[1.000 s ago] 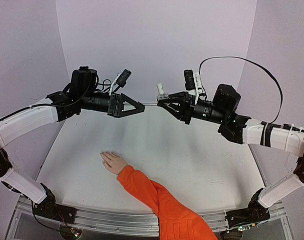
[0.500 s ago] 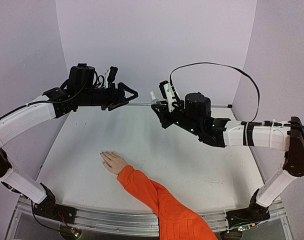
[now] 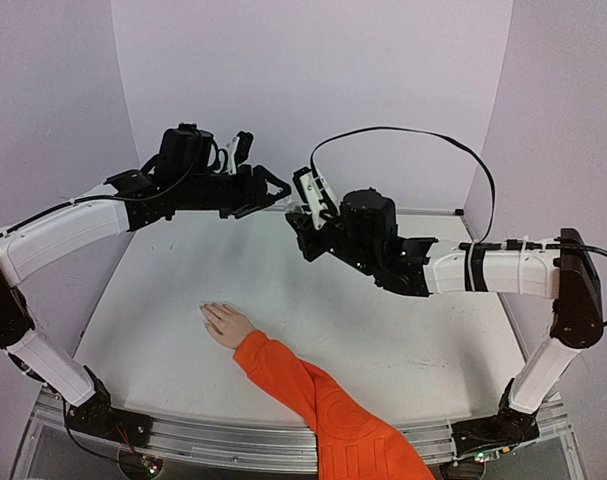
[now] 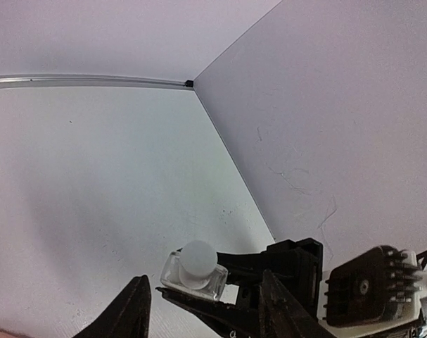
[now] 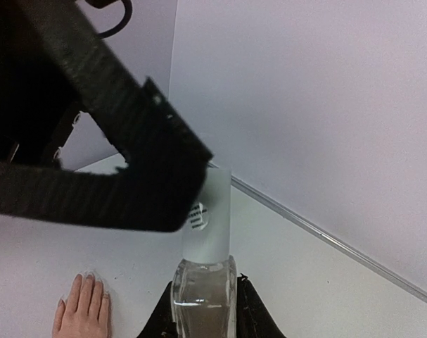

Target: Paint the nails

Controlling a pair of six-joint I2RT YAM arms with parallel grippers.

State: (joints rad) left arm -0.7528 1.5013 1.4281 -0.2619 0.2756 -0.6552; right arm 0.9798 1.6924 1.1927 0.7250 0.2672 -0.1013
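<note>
A small clear bottle (image 5: 202, 296) with a white cap (image 5: 209, 218) is gripped by my right gripper (image 5: 205, 282), which is shut on its glass body and holds it above the back of the table. My left gripper (image 4: 203, 277) faces it with its jaws apart, one on each side of the cap (image 4: 198, 259), with a gap showing on both sides. The pale hand (image 3: 226, 325) lies flat on the table at the end of an orange sleeve (image 3: 313, 400). Its nails (image 5: 86, 279) are barely visible at the fingertips.
Lilac walls close the table at the back and both sides, with a metal rail (image 4: 86, 81) along the back edge. The right arm's black cable (image 3: 403, 135) loops above it. The orange sleeve runs off the front edge.
The right arm has swung left with the bottle towards the left gripper. The left gripper has come in over the cap and its jaws have narrowed. The hand has not moved.
</note>
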